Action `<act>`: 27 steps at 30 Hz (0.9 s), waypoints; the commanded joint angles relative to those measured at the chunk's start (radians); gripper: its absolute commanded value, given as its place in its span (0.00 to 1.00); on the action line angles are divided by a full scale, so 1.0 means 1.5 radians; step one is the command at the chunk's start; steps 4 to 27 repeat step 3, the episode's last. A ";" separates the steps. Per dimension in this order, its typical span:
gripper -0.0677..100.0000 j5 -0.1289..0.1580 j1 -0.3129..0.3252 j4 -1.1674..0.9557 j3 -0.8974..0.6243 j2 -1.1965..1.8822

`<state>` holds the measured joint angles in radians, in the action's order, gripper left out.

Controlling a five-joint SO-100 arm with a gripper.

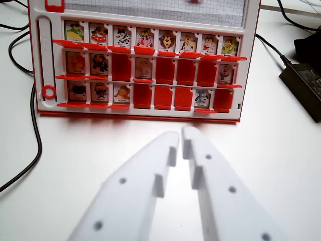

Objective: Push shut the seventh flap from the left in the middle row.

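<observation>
The names printed under the animal portraits on the red-and-white game board (145, 63) are too small to read, and the board's top edge is cut off by the frame. The seventh flap (206, 73) in the board's middle row shows plain red, with portraits both to its right and further to its left in that row. The white gripper (180, 134) sits on bare white table (60, 165) in front of the board's lower edge, its jaws nearly closed on nothing, with a black power adapter (303, 85) off the board's right side.

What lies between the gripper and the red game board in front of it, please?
Only bare white table; in the wrist view nothing sits between the gripper tips and the game board.
</observation>
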<state>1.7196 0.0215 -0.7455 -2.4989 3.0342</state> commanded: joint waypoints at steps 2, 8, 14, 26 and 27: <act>0.00 0.007 -0.010 0.019 0.002 0.012; 0.00 0.008 -0.010 0.019 0.001 0.012; 0.00 0.008 -0.010 0.019 0.001 0.012; 0.00 0.008 -0.010 0.019 0.001 0.012; 0.00 0.008 -0.010 0.019 0.001 0.012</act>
